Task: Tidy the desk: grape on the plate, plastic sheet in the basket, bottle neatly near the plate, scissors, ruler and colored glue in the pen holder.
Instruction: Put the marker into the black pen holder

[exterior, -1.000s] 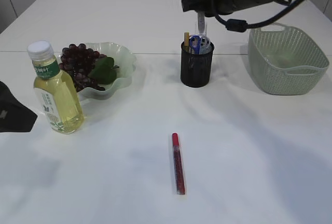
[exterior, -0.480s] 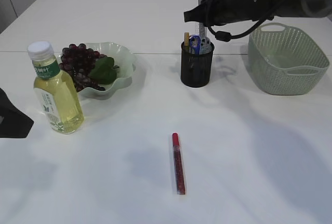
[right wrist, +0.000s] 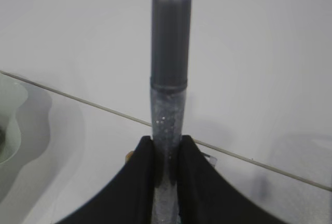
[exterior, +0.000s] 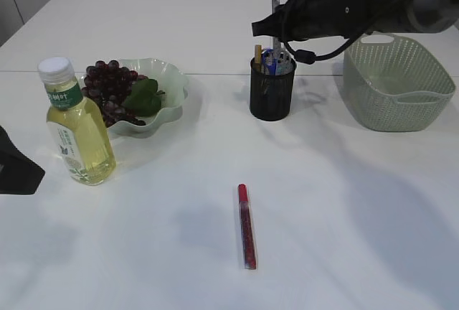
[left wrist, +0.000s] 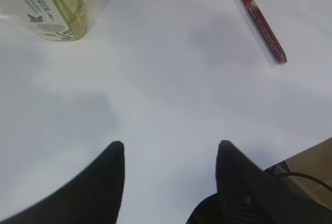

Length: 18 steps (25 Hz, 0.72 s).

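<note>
Silver glitter glue tube pinched upright in the right gripper, above the black mesh pen holder.

Tube: clear body with silver glitter, dark grey cap up; jaws closed on its lower part. Red glue tube lies flat on the white table, mid-front, well apart from everything. Left gripper open, empty, high over the table near the bottle. Grapes on the plate; basket far right.

Bright, even overhead light; soft diffuse shadows; slightly blurred wrist close-ups.
</note>
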{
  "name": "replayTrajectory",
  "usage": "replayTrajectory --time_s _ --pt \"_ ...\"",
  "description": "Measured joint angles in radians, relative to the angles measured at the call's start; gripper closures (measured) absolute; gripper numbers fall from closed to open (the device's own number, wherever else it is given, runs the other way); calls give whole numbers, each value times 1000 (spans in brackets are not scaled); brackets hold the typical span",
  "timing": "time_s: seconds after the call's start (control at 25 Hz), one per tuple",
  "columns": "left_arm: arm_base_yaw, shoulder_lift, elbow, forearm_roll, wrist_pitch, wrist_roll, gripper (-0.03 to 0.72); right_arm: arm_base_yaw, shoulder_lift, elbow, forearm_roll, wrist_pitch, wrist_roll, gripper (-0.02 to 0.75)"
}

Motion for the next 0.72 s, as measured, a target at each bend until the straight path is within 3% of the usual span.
replayTrajectory --time_s 0.52,0.64,0.72 --pt "0 0 0 0 4 0 273 0 36 -1 8 4 0 592" --pt "0 0 0 0 5 0 273 0 36 -2 8 4 0 538" --pt "0 0 0 0 7 0 273 0 36 -2 8 12 0 449"
